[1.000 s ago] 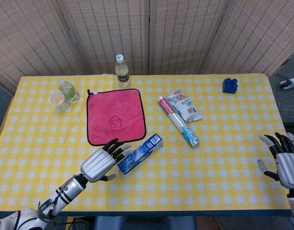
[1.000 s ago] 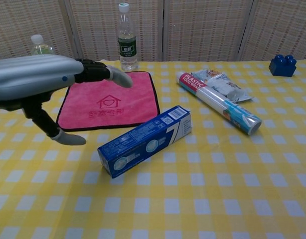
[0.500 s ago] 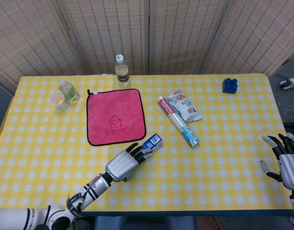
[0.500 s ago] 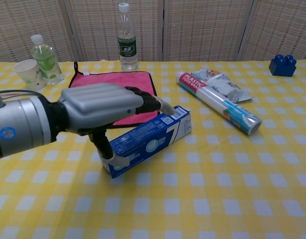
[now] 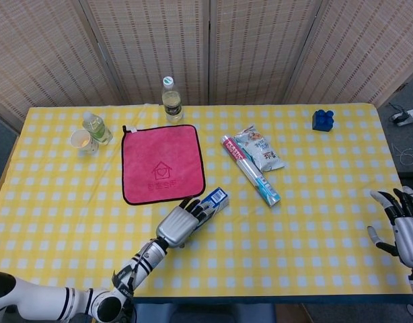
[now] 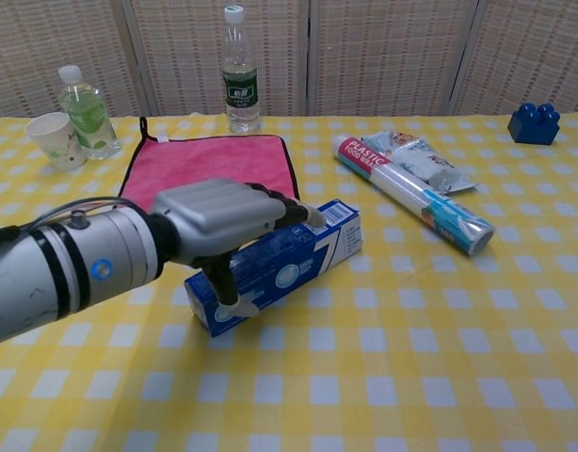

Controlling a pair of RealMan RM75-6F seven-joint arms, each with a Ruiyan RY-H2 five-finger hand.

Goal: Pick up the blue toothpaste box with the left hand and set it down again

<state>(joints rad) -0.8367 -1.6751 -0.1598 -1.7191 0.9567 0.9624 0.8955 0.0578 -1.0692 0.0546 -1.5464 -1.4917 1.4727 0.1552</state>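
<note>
Blue toothpaste box [image 6: 298, 259], one; bottles, two.

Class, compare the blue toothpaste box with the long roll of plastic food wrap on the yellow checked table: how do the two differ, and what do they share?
The blue toothpaste box is rectangular with flat faces; the long roll of plastic food wrap is a round tube. The left robot hand lies over the box with its thumb on the near side; no hand touches the roll. The box is dark blue, the roll mostly white with white lettering on a red band. Both lie flat and slanted on the yellow checked table.

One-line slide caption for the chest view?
Left hand wraps over the blue toothpaste box, thumb on its front face, box lying on the checked table.
</note>
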